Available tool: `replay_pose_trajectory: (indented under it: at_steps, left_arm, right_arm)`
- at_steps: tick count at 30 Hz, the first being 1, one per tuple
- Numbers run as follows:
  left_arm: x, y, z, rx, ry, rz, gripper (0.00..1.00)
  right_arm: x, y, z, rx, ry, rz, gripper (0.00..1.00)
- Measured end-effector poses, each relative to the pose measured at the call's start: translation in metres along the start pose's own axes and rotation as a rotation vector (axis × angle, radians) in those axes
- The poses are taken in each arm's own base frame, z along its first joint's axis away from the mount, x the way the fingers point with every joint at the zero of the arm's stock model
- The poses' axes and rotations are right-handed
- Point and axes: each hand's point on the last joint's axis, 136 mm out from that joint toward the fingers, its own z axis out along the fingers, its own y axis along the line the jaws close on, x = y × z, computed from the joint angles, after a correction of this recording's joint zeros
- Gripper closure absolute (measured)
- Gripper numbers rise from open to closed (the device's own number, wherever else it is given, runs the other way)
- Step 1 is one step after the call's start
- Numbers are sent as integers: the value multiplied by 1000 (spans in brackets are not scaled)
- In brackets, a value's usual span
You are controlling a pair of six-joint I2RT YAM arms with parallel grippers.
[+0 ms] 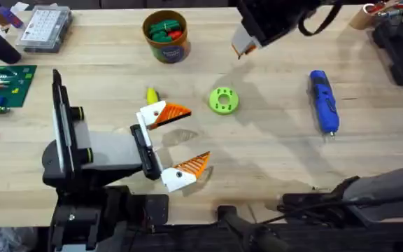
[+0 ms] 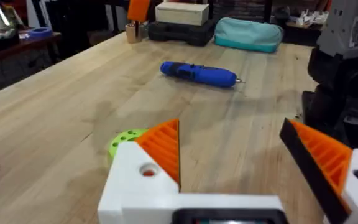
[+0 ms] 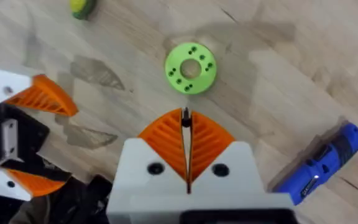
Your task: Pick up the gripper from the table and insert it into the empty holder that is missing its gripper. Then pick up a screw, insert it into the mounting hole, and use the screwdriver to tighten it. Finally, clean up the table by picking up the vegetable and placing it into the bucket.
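The blue screwdriver [image 1: 324, 101] [image 2: 199, 73] [image 3: 322, 165] lies on the table at the right. A green disc with small holes [image 1: 223, 100] [image 2: 124, 140] [image 3: 191, 67] lies mid-table. A small yellow-green vegetable [image 1: 151, 95] [image 3: 81, 7] lies left of the disc. The orange-brown bucket [image 1: 166, 35] stands at the back with green and red items inside. My left gripper [image 1: 196, 136] [image 2: 229, 130] is open and empty, low over the table just short of the disc. My right gripper [image 1: 242, 47] [image 3: 186, 115] hangs high above the disc, shut on a small dark screw. The holder is on my left gripper.
A clear compartment box [image 1: 44, 28] sits at the back left, a green circuit board [image 1: 2, 84] at the left edge. A black case [image 1: 401, 49] [image 2: 179, 31] and a teal pouch [image 2: 247, 32] stand at the far right.
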Motion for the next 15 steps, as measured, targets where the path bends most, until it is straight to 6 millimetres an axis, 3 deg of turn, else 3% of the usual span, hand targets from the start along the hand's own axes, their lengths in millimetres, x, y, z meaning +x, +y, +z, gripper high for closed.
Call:
replay_pose_trajectory:
  at_steps: [7, 15]
  left_arm:
    - [0, 0, 0, 0, 0, 0, 13]
    - [0, 0, 0, 0, 0, 0, 13]
  right_arm:
    - [-12, 30, -13, -56, -61, -78, 998]
    - [-17, 75, -10, -139, -76, -210, 998]
